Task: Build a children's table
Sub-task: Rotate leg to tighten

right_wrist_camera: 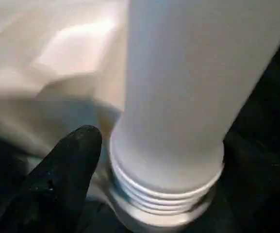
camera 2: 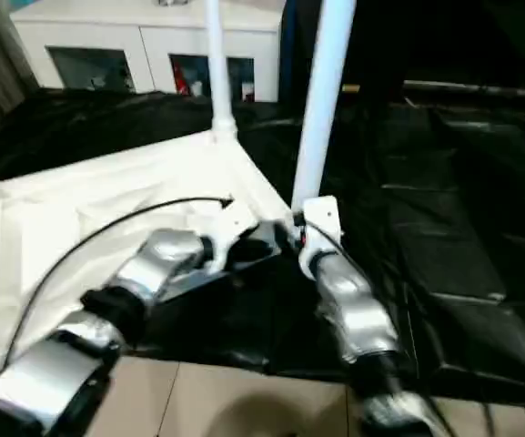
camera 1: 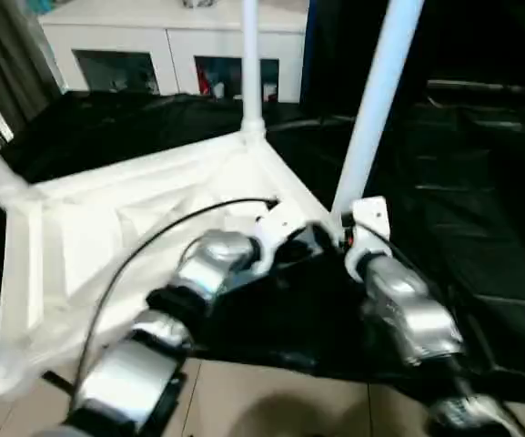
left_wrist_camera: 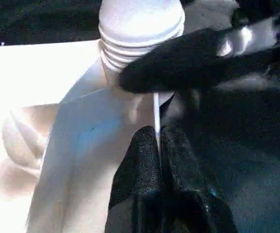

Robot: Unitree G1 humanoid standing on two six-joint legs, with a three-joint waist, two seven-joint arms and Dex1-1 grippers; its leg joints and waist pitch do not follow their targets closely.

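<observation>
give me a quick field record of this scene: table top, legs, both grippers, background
table top: white table top lying underside up on black sheeting
legs: far leg upright in its corner; near leg tilted, threaded end at the near corner socket
left gripper: left gripper shut on the table top's thin edge
right gripper: right gripper at the near leg's base
background: white cabinet

You see smooth white plastic on the table top [camera 1: 153,218] and a ridged thread on the leg [right_wrist_camera: 178,121]. Forearms [camera 1: 408,309] are glossy silver metal; fingers [left_wrist_camera: 144,184] matt black; the dark sheet [camera 1: 480,200] lower right looks shiny.
</observation>
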